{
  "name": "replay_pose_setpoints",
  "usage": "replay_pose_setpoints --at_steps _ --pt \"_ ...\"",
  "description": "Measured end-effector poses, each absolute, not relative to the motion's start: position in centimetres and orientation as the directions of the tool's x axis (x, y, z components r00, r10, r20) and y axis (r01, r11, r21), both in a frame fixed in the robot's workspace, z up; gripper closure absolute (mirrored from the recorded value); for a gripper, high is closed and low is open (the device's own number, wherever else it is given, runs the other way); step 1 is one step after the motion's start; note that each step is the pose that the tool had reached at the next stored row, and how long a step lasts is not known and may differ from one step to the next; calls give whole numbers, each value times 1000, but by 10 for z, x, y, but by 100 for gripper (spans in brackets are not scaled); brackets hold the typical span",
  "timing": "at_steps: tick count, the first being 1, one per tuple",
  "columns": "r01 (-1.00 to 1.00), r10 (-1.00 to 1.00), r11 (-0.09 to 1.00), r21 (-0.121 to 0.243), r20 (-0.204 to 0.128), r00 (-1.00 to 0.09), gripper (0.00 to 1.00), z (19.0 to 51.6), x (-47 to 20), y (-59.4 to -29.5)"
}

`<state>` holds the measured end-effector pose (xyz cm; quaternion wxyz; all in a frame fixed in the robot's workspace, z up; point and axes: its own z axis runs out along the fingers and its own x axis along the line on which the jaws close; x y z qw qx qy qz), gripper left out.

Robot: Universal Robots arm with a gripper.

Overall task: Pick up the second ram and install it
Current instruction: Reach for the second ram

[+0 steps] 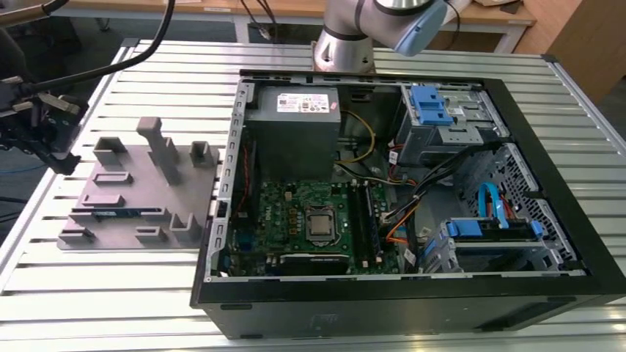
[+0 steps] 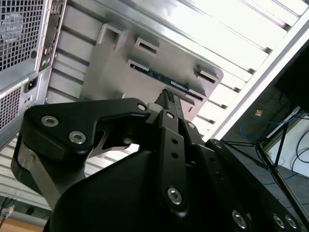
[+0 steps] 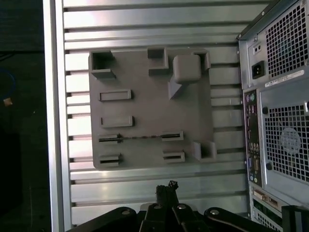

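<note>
Empty gripper (image 3: 165,186) is being held w/ fingers together near grey fixture (image 3: 145,101), apart from ram (image 3: 142,137). Ram is being held on edge in fixture slots, at the exterior view's left of PC case (image 1: 391,297).

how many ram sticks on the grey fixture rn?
1. The second ram stands on edge in a slot pair of the grey fixture, near the fixture's edge closest to the exterior camera. Its other slots look empty.
</note>
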<state>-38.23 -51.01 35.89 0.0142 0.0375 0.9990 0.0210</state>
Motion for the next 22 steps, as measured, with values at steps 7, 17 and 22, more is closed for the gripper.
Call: replay_pose_setpoints --at_steps 7,17,22 --pt "55 57 998 43 -28 -998 89 346 -391 -506" --pt "50 51 998 42 -28 -998 89 328 -392 -505" --pt "50 51 998 42 -28 -998 89 319 -392 -505"
